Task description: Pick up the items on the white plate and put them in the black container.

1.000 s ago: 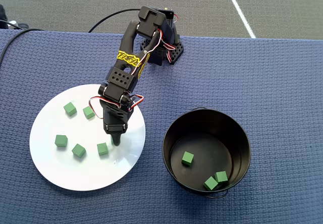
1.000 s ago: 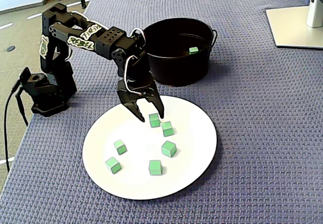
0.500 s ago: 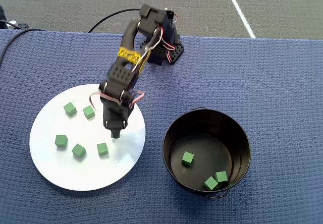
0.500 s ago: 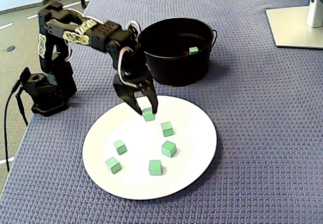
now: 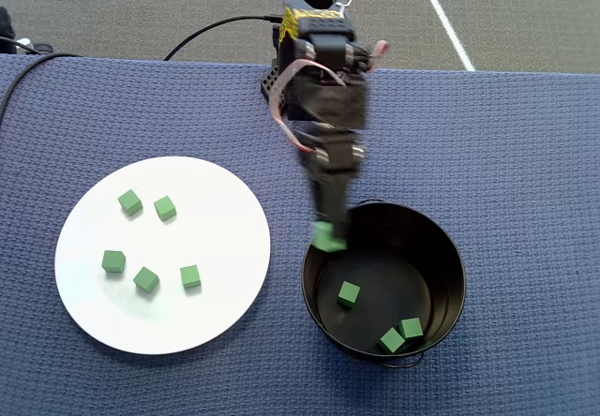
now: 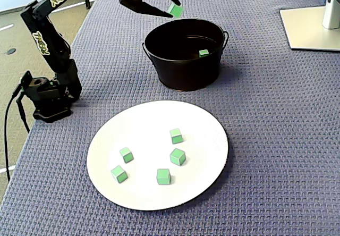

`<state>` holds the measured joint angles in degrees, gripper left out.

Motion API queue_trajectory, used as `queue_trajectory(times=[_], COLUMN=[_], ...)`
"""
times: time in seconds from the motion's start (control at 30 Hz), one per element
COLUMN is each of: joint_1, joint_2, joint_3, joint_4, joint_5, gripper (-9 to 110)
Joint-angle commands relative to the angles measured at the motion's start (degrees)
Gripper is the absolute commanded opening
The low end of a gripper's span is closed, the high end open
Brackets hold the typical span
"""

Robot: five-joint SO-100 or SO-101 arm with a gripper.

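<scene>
I can see yellow-green lettering on the arm's links in the fixed view, but I cannot read it from here; the overhead view shows only a yellow band near the arm's top. My end effector (image 6: 171, 11) is pinched narrow around one green cube (image 6: 175, 10), held in the air above the far rim of the black container (image 6: 183, 68); in the overhead view that held cube (image 5: 329, 237) sits right over the pot's upper-left rim (image 5: 314, 247). The overhead view lets me count three cubes on the pot's floor (image 5: 349, 293); the fixed view shows only one of them (image 6: 203, 52) past the wall. Five cubes lie on the white plate (image 5: 225, 200), all apart from one another; the plate (image 6: 202, 119) rests on the blue woven surface (image 6: 276, 140) beside the pot. Only the fixed view shows a pale monitor base (image 6: 311, 26) at the far right corner.
</scene>
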<state>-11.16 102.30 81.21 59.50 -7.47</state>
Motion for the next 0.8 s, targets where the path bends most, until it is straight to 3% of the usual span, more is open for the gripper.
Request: queue_trajectory(times=[0.0,0.17,0.3,0.4,0.47,0.53,0.6,0.77], joint_1=[-6.1,-6.0,-6.6,-6.2,-3.7,3.6,14.1,35.7], joint_2=[-2.5,-13.0,-12.7,-9.4,-6.1,-3.2,-1.6,-5.3], joint_3=[11.6,13.7,15.1,13.5,6.2,-6.6,-13.6,0.6], joint_4=[-10.9,-15.4,-14.3,-10.5,0.2,13.3,17.4,-1.3], joint_5=[-1.7,-4.0,-6.0,-5.5,-8.6,-6.1,-7.3,-2.9], gripper=[0,1,30,40,45,44,41,31])
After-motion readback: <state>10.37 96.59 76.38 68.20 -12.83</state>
